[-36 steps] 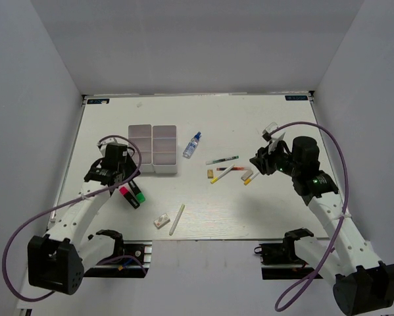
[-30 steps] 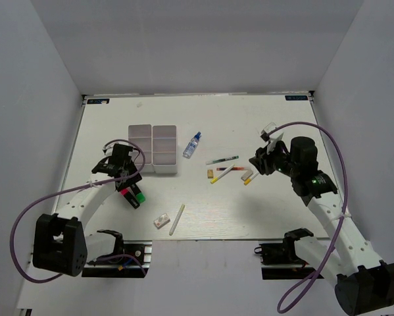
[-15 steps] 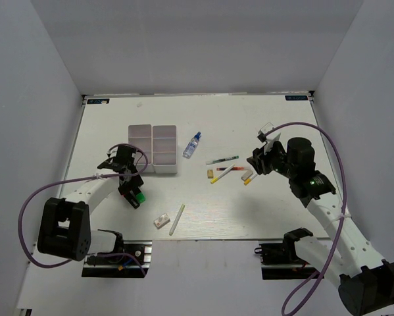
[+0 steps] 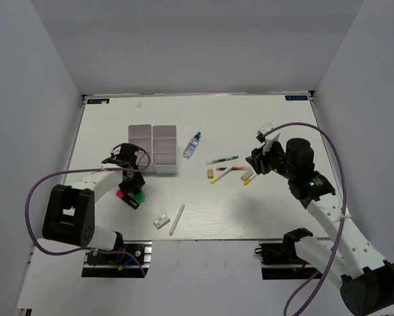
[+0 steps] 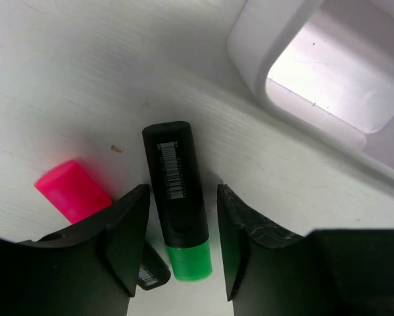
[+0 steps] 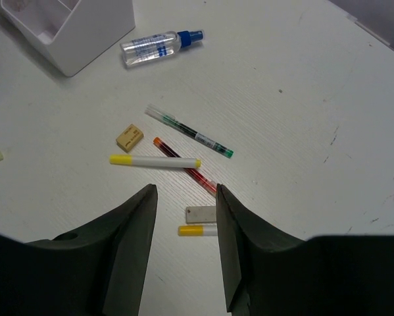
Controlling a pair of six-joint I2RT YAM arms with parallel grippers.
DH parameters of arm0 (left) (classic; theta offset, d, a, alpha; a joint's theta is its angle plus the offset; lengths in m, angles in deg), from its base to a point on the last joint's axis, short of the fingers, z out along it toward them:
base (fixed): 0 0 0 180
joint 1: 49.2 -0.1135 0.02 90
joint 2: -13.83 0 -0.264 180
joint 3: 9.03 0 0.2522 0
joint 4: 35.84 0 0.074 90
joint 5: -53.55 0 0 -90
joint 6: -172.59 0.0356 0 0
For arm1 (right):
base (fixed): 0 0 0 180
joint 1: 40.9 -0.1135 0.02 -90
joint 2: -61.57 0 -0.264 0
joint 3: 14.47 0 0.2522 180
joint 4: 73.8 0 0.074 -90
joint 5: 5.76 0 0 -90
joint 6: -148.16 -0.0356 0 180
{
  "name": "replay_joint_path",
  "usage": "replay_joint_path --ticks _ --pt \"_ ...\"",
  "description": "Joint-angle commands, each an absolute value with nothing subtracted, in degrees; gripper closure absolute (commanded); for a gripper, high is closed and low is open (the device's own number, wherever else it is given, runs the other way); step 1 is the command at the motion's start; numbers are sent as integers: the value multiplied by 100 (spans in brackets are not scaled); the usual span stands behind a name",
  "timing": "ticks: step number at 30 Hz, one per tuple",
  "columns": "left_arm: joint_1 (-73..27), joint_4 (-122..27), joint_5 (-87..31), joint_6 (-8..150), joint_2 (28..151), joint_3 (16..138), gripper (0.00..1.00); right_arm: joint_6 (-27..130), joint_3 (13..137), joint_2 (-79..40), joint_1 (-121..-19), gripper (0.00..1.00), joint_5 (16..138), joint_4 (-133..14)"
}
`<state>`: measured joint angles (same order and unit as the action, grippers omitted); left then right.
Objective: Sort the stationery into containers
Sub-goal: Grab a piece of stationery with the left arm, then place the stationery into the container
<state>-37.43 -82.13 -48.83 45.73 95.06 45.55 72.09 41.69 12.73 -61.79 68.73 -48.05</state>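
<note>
The left gripper (image 5: 180, 245) is down at the table (image 4: 249, 118), just left of and nearer than the white six-cell box (image 4: 153, 148). Its jaws stand apart, one on each side of a black highlighter (image 5: 177, 191) with a green cap. The left jaw is close against the barrel and a gap shows on the right, so nothing is clamped. A pink highlighter (image 5: 72, 191) lies just left of the black one, partly under the left jaw. One corner of the box is just beyond the jaws.

The right gripper (image 6: 181, 250) hangs above the right half of the table with its jaws apart and nothing between them. Below it lies a loose cluster: a green pen (image 6: 190, 133), a red pen (image 6: 183, 168) crossing under a white marker (image 6: 155, 160) with yellow ends, a small tan block (image 6: 129, 137), a short yellow-ended marker (image 6: 198, 230) and a small grey piece (image 6: 200, 214) touching it. A spray bottle (image 6: 158, 43) lies on its side between this cluster and the box.

Nearer the arms, in the middle, lie a white stick (image 4: 177, 218) and – just to its left – a small white block (image 4: 161, 221).
</note>
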Motion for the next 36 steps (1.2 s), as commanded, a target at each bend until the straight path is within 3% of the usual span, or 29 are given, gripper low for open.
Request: replay_joint_path --ticks 1,6,7,16,23,26,32,36 --pt "-3769 -8132 -4779 4594 9531 4656 44 7187 4175 1402 -6253 53 6964 -5064" --pt "-3716 -8194 -4665 4647 9400 4656 67 7187 4148 1463 -6279 53 6973 -5064" --pt "-3664 -8264 -4665 4647 9399 4656 76 7178 4140 1446 -6296 53 6991 -5090" --pt "-3664 -8449 -3244 5252 7511 4761 100 7222 4157 1393 -6367 53 6965 -5072" --pt "-3664 -7783 -2828 5183 7034 5244 100 7274 4131 1402 -6428 53 6903 -5072" --pt "-3664 -6738 -2705 4771 7210 5298 100 7292 4096 1446 -6455 58 6833 -5099" --pt "-3664 -4971 -3626 3954 7386 5175 100 7327 4052 1481 -6481 82 6789 -5116" --pt "-3664 -4258 -4514 3417 7501 4912 100 7354 4052 1455 -6542 85 6824 -5134"
